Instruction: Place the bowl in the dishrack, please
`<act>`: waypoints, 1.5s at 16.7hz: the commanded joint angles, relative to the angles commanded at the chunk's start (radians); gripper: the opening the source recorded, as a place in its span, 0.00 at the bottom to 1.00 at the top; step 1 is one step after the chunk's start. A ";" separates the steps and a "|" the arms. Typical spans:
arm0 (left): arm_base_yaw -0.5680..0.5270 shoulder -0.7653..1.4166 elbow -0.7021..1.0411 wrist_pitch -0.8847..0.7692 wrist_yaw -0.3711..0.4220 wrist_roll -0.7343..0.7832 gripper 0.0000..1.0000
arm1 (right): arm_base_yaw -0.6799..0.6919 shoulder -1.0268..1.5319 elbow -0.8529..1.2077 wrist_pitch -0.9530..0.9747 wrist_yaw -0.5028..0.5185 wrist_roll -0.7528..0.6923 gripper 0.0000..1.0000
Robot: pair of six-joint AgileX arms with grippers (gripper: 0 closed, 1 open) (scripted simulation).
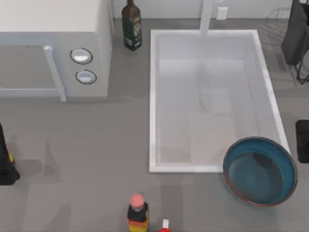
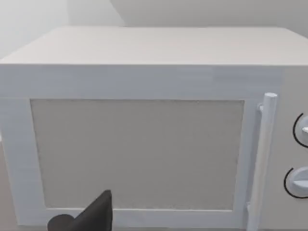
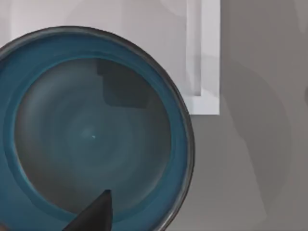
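The wide, shallow, glossy teal-blue bowl with a thin reddish-brown rim [image 1: 259, 171] sits on the grey surface [image 1: 72, 193] at the near right, overlapping the near right corner of the white rectangular sink basin [image 1: 153, 96]. The right hand [image 3: 91, 214] hangs just to the right of the bowl, and I cannot tell if its fingers are spread, so I judge the step to be the approach before grasping. The next move calls for lowering onto the rim and pinching it, then carrying it to the thin wire dishrack [image 1: 285, 19] at the far right; the left hand [image 2: 89, 216] is parked before the white microwave oven [image 2: 144, 144].

Left arm [image 1: 6, 162]: black body, small yellow and red marks on its side. Right arm [image 1: 295, 34]: dark grey-black, blocky. Wrist views: matte black pointed finger [image 2: 94, 216], rounded dark stub beside it.
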 joint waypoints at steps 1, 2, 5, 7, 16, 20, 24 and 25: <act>0.000 0.000 0.000 0.000 0.000 0.000 1.00 | 0.015 0.069 0.053 -0.053 0.002 0.015 1.00; 0.000 0.000 0.000 0.000 0.000 0.000 1.00 | 0.028 0.130 0.100 -0.100 0.005 0.029 1.00; 0.000 0.000 0.000 0.000 0.000 0.000 1.00 | 0.059 0.265 0.214 -0.207 0.015 0.059 1.00; 0.000 0.000 0.000 0.000 0.000 0.000 1.00 | 0.069 0.308 0.251 -0.241 0.020 0.069 1.00; 0.000 0.000 0.000 0.000 0.000 0.000 1.00 | 0.066 0.342 0.204 -0.170 0.020 0.066 1.00; 0.000 0.000 0.000 0.000 0.000 0.000 1.00 | 0.062 0.427 0.090 0.046 0.020 0.064 1.00; 0.000 0.000 0.000 0.000 0.000 0.000 1.00 | 0.061 0.487 0.010 0.176 0.020 0.063 1.00; 0.000 0.000 0.000 0.000 0.000 0.000 1.00 | 0.060 0.490 0.006 0.181 0.020 0.063 1.00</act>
